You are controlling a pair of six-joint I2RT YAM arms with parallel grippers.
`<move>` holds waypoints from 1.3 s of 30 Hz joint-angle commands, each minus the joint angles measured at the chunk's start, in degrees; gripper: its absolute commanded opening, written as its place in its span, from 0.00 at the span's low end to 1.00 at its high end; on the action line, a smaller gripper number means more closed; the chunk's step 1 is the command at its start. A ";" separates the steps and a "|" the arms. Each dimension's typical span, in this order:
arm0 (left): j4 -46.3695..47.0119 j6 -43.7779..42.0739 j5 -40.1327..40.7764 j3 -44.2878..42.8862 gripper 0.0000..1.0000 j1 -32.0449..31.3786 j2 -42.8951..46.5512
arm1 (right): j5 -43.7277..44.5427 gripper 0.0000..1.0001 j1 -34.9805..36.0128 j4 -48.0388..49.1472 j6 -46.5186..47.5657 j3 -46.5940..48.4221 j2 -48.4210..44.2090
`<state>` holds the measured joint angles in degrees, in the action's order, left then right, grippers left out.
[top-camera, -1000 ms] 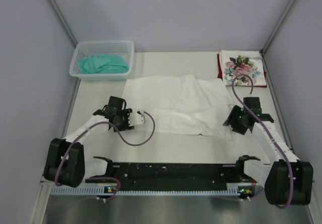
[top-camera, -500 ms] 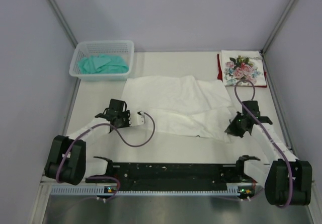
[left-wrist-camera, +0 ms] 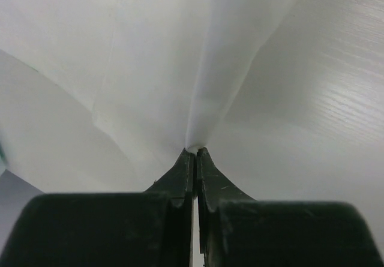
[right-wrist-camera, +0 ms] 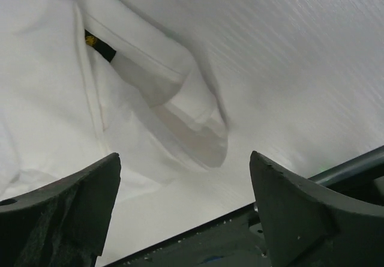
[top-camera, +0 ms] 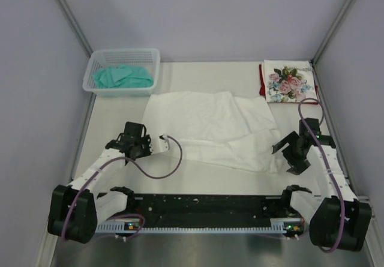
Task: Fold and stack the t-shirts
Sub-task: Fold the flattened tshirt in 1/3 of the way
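left hand [left-wrist-camera: 195, 153] pinched on white t-shirt [top-camera: 207, 120] edge | right hand [right-wrist-camera: 185, 158] wide, above the cloth

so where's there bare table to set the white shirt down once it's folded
Bare table runs along the back, between the basket and the rose-print shirt. A second strip lies in front, between the white shirt and the arms' base rail. The middle is crowded: the white shirt covers it, left tool shut on it, right tool open over its corner.
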<state>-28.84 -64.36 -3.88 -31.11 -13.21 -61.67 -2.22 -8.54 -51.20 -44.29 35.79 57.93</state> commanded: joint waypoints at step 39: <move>-19.74 9.95 8.71 -24.75 0.00 0.64 4.36 | 0.83 0.00 0.36 -3.80 7.71 25.35 -13.54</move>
<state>-39.99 -55.94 0.38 -46.52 -13.21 -61.23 -1.30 -8.25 -50.30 -47.64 49.01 47.33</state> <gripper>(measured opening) 0.012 0.022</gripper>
